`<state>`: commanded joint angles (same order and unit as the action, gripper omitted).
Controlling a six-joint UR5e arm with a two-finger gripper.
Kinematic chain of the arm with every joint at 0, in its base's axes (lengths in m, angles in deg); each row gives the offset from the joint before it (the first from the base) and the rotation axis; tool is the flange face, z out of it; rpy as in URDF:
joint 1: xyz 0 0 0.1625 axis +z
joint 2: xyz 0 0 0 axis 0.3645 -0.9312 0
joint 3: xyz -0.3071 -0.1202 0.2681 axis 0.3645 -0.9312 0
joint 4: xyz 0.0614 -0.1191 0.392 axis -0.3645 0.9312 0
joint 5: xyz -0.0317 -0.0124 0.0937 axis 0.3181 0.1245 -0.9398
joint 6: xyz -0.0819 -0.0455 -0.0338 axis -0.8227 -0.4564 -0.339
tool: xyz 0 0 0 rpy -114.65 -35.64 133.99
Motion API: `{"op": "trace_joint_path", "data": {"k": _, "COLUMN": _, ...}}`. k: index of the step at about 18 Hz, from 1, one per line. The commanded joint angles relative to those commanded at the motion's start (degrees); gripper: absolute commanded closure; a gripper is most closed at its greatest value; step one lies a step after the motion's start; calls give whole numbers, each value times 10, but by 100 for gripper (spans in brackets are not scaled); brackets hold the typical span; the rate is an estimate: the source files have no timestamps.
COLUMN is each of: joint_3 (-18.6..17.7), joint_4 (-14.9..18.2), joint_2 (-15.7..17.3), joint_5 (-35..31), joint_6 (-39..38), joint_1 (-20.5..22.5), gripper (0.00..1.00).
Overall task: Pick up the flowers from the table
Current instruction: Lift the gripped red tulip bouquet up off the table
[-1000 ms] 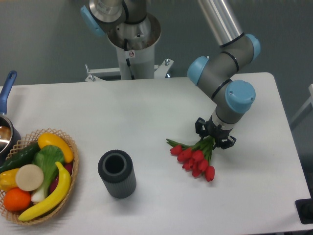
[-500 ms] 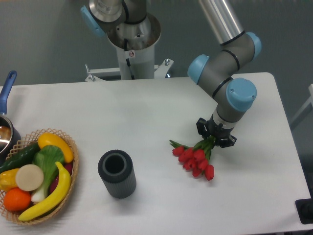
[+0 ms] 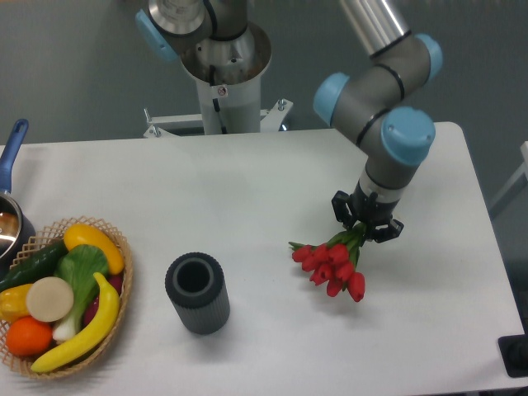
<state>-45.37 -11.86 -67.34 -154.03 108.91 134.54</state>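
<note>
- Pot: I see it at the far left edge of the desk, cut off by the frame, with a blue handle angled up and away.
- Wicker basket: just right of the pot at the desk's near-left corner. It holds toy produce: a cucumber, a yellow pepper, a leafy green, a pale round slice, an orange, and a banana curving along the right rim.
- Dark ribbed cylinder: upright and open at the top, near the front edge, well apart from the basket and the flowers.
- Robot base: a white column behind the desk's far edge, centre-left.
- Flowers: right of centre on the desk. Red buds fan toward me and to the left; green stems run up and right into the gripper. I cannot tell whether the lowest buds touch the desk or hang just above it.
- Gripper: black, pointing down over the stem end, its fingers closed in on the green stems. The jaws stand close together with only the stems between them.
- Arm: grey tube with blue joint caps, coming down from the upper right to the gripper.
</note>
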Motion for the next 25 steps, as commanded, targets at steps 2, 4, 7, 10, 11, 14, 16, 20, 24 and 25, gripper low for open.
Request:
{"op": "trace_joint_path", "data": {"k": 2, "joint_3": 8, "joint_4": -1, "joint_2": 21, "joint_5": 37, "joint_6": -26, "joint_1": -1, "gripper": 63}}
{"op": "trace_joint_path", "data": {"k": 4, "joint_3": 16, "joint_4": -3, "joint_2": 40, "joint_5": 77, "joint_6": -55, "joint_1": -1, "gripper": 63}}
{"op": "trace_joint_path", "data": {"k": 7, "joint_3": 25, "joint_4": -5, "joint_2": 53, "joint_5": 139, "joint_6": -83, "joint_1": 0, "gripper": 63}}
{"op": "trace_joint_path", "data": {"k": 10, "joint_3": 27, "joint_4": -19, "joint_2": 62, "joint_5": 178, "joint_6": -109, "joint_1": 2, "gripper": 63}}
{"op": "trace_joint_path", "data": {"k": 11, "joint_3": 27, "joint_4": -25, "joint_2": 65, "joint_5": 186, "joint_6": -119, "joint_1": 3, "gripper": 63}}
{"op": "trace_joint_path", "data": {"k": 14, "joint_3": 26, "joint_4": -31, "joint_2": 69, "joint_5": 198, "joint_6": -130, "joint_1": 10, "gripper": 63}}
{"op": "trace_joint_path", "data": {"k": 16, "joint_3": 25, "joint_4": -31, "joint_2": 74, "joint_5": 198, "joint_6": -130, "joint_1": 16, "gripper": 63}}
{"op": "trace_joint_path", "data": {"k": 20, "joint_3": 21, "joint_4": -31, "joint_2": 85, "joint_5": 200, "joint_6": -131, "joint_1": 26, "gripper": 63}}
{"op": "trace_joint_path", "data": {"k": 24, "joint_3": 18, "joint_4": -31, "joint_2": 92, "joint_5": 254, "joint_6": -131, "joint_1": 44, "gripper": 63}}
{"op": "trace_joint_path", "data": {"k": 25, "joint_3": 18, "joint_4": -31, "joint_2": 92, "joint_5": 262, "joint_6": -131, "joint_1": 47, "gripper": 63}}
